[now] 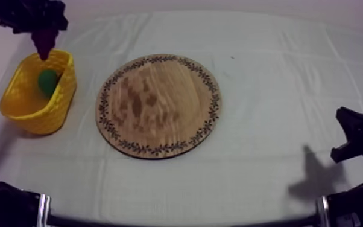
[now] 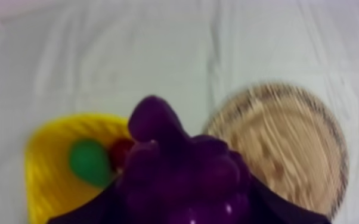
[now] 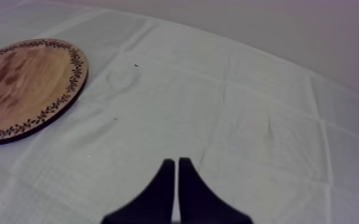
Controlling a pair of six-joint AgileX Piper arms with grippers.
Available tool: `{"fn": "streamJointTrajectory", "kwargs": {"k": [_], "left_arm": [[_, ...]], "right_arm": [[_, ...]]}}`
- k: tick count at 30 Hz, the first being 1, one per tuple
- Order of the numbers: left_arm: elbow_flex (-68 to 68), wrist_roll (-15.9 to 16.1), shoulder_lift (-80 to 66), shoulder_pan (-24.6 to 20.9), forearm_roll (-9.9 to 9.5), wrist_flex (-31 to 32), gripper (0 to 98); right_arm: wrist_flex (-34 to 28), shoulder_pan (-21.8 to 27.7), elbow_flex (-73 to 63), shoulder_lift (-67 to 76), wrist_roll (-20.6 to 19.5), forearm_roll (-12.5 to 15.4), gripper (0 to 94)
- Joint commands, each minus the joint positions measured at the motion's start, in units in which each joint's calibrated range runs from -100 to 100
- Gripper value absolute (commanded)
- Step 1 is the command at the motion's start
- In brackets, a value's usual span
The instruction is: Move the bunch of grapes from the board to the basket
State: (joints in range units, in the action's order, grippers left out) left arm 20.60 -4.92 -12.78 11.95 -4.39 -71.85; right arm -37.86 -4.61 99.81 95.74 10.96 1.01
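The grapes [image 2: 179,173] are pinched in the left claw [image 1: 44,30], above the basket [image 1: 36,121]. Judged a light, knobbly, likely stiff toy, best gripped across its thick top. The right claw [image 3: 176,190] is pressed together.

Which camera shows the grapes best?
The left wrist view: the bunch of grapes looms large in the left jaws above the yellow basket. The top view has it small, dark, at the basket's far rim. The right wrist view faces mostly bare cloth.
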Motion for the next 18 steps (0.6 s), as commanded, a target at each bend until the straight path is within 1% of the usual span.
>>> {"fn": "streamJointTrajectory", "kwargs": {"k": [1,4,9,14,18], "left_arm": [[-3.18,0.58,1.93,-2.38,-0.16,1.07,23.7],[-5.45,1.36,4.8,-4.38,-0.38,2.06,23.7],[-6.11,2.33,8.92,-7.12,-1.51,2.86,23.4],[-1.9,3.77,10.55,-9.06,-2.8,2.5,22.9],[2.09,4.64,10.28,-9.69,-3.32,1.44,23.1]], "right_arm": [[0.04,0.02,-0.03,0.01,-0.03,-0.01,0.4],[0.04,0.02,-0.03,0.01,-0.04,-0.01,0.4],[0.04,0.02,-0.03,0.01,-0.03,-0.01,0.4],[0.04,0.02,-0.03,0.01,-0.04,-0.01,0.4],[0.04,0.02,-0.03,0.01,-0.04,-0.01,0.4]]}}
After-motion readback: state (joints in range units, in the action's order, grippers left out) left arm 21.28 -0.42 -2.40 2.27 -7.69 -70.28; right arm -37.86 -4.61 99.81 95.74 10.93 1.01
